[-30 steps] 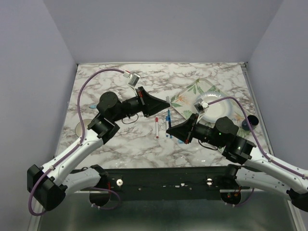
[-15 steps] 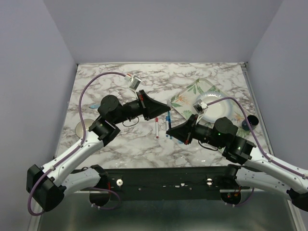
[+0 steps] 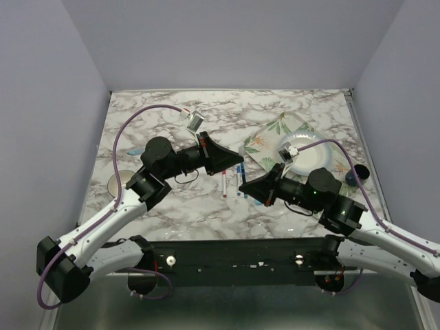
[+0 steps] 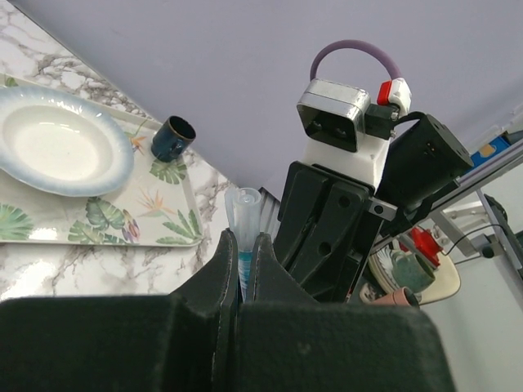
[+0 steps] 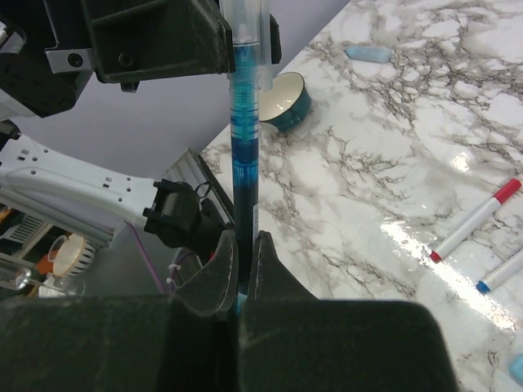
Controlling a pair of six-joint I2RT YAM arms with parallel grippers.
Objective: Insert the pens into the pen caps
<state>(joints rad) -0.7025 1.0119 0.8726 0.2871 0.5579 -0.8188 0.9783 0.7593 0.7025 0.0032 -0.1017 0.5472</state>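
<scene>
The right gripper [image 5: 243, 245] has its fingers pressed together on the lower end of a blue pen [image 5: 243, 147], which stands upright through the middle of the right wrist view. The pen's upper end meets a clear cap [image 4: 243, 214] pinched between the fingers of the left gripper [image 4: 243, 245]; how deep it sits cannot be told. In the top view both grippers meet at the centre of the frame above the marble table [image 3: 158, 110]. Below them lie a white pen with a red end [image 3: 224, 184] and a white pen with a blue end [image 3: 238, 182]. A floral tray [image 3: 271, 130] with a white bowl [image 3: 309, 148] lies to the upper right.
</scene>
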